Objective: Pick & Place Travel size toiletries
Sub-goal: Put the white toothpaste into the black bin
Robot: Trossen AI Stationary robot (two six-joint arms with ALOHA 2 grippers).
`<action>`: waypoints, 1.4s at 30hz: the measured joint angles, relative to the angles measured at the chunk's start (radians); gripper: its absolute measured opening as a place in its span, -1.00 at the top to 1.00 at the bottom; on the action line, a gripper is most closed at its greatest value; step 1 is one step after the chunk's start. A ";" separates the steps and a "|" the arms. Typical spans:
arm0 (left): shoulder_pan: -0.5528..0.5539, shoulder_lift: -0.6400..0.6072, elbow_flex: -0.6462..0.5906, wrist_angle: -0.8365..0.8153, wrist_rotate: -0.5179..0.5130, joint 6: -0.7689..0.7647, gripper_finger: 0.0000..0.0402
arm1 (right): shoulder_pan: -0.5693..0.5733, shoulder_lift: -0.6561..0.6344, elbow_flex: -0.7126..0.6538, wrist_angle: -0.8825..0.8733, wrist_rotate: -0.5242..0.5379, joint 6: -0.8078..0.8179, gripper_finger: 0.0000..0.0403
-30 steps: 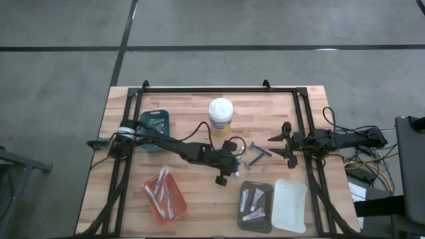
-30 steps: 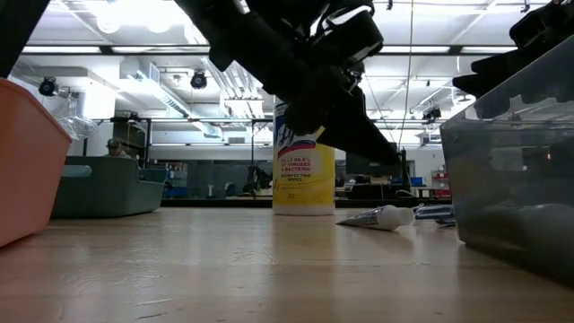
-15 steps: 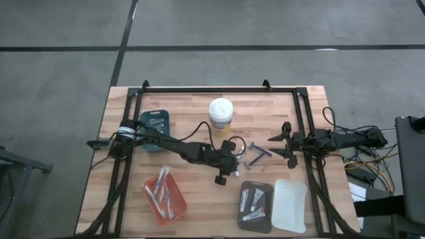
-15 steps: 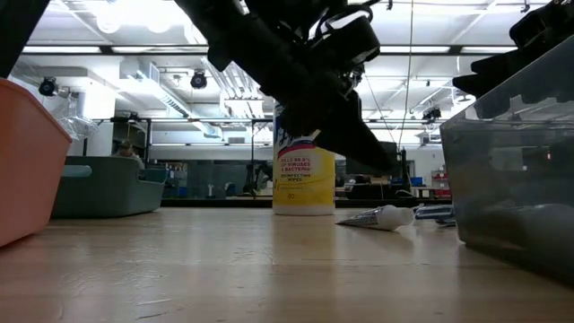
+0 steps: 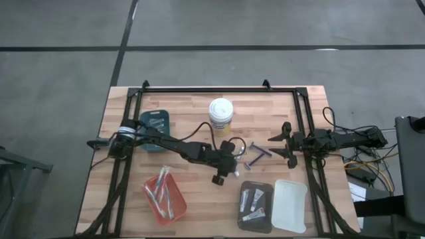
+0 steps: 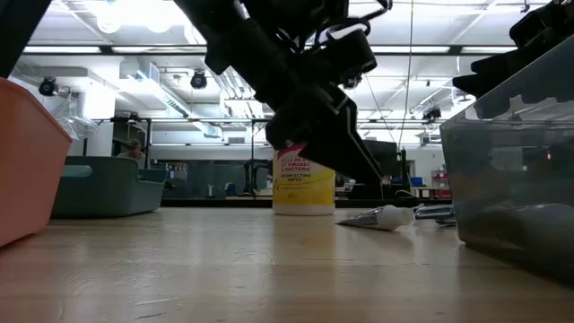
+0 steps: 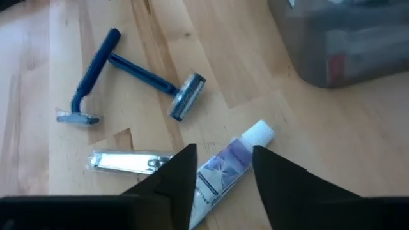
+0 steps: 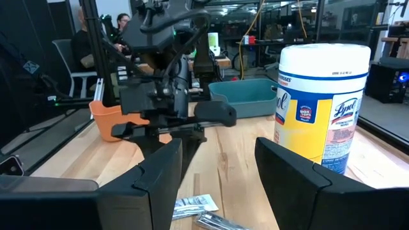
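A small silvery-white tube [image 7: 227, 169] with a white cap lies flat on the wooden table [image 5: 199, 212]. My left gripper [image 7: 223, 156] hangs open just above it, slanting down, one finger on either side and clear of it, as the low view shows [image 6: 363, 161]. Two blue razors [image 7: 96, 83] [image 7: 160, 83] and a silvery flat item [image 7: 128, 161] lie just beyond the tube. A dark grey tray [image 5: 255, 202] holds several tubes. My right gripper [image 5: 287, 139] waits open at the table's right side.
A white-lidded yellow wipes tub [image 5: 221, 114] stands at the far middle. An orange tray [image 5: 164, 194] with toothbrushes sits near left, a teal tray [image 5: 155, 123] far left, a white tray [image 5: 290, 204] near right. People show in the room behind.
My left gripper has tipped its fingers a little further down toward the tube while staying over the same spot. The tube and razors lie where they were.
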 joint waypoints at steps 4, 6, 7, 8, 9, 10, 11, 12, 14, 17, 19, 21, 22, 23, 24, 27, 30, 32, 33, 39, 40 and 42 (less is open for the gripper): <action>0.016 0.015 0.000 0.005 0.005 0.018 -0.02 | 0.000 0.000 0.000 0.000 0.000 0.000 0.03; 0.022 0.025 0.000 0.003 0.017 0.020 -0.12 | 0.000 0.001 0.000 0.000 0.000 0.000 0.03; 0.025 0.031 0.000 0.006 0.025 0.024 -0.15 | 0.000 0.001 0.000 0.000 0.000 0.000 0.03; 0.028 0.035 0.000 0.007 0.033 0.031 -0.18 | 0.000 0.001 0.000 0.000 0.000 0.000 0.03; 0.030 0.040 0.000 0.007 0.040 0.040 -0.20 | 0.000 0.001 0.000 0.000 0.000 0.000 0.03; 0.033 0.046 0.000 0.007 0.049 0.048 -0.20 | 0.000 0.001 0.000 0.000 0.000 0.000 0.03; 0.036 0.053 0.000 0.008 0.056 0.054 -0.21 | 0.000 0.001 0.000 0.000 0.000 0.000 0.03; 0.038 0.058 0.000 0.007 0.061 0.057 -0.21 | 0.000 0.001 0.000 0.000 0.000 0.000 0.03; 0.042 0.071 0.000 0.007 0.076 0.058 -0.21 | 0.000 0.000 0.000 0.000 0.000 0.000 0.03; 0.047 0.085 0.000 0.019 0.087 0.059 -0.21 | 0.000 0.001 0.000 0.000 0.000 0.000 0.03; 0.055 0.095 0.001 0.029 0.094 0.055 -0.21 | 0.000 0.000 0.000 0.000 0.000 0.000 0.03; 0.068 0.100 0.001 0.038 0.123 0.025 -0.21 | 0.000 0.000 0.000 0.000 0.000 0.000 0.03; 0.077 0.102 0.001 0.041 0.146 0.001 -0.21 | 0.000 0.000 0.000 0.000 0.000 0.000 0.03; 0.085 0.105 0.001 0.045 0.171 -0.023 -0.21 | 0.000 0.000 0.000 0.000 0.000 0.000 0.03; 0.093 0.110 0.001 0.051 0.197 -0.043 -0.21 | 0.000 0.000 0.000 0.000 0.000 0.000 0.03; 0.106 0.120 0.004 0.061 0.245 -0.080 -0.21 | 0.000 0.000 0.000 0.000 0.000 0.000 0.03; 0.106 0.127 0.005 0.073 0.250 -0.114 -0.20 | 0.000 0.000 0.000 0.000 0.000 0.000 0.03; 0.102 0.128 0.004 0.078 0.248 -0.122 -0.16 | 0.000 0.000 0.000 0.000 0.000 0.000 0.03; 0.100 0.128 0.004 0.079 0.245 -0.122 -0.13 | 0.000 0.000 0.000 0.000 0.000 0.000 0.03; 0.092 0.129 0.004 0.082 0.238 -0.146 0.16 | 0.000 0.000 0.000 0.000 0.000 0.000 0.03; 0.090 0.129 0.003 0.083 0.236 -0.152 0.21 | 0.000 0.000 0.000 0.000 0.000 0.000 0.03; 0.085 0.129 0.003 0.083 0.234 -0.156 0.31 | 0.000 0.000 0.000 0.000 0.000 0.000 0.03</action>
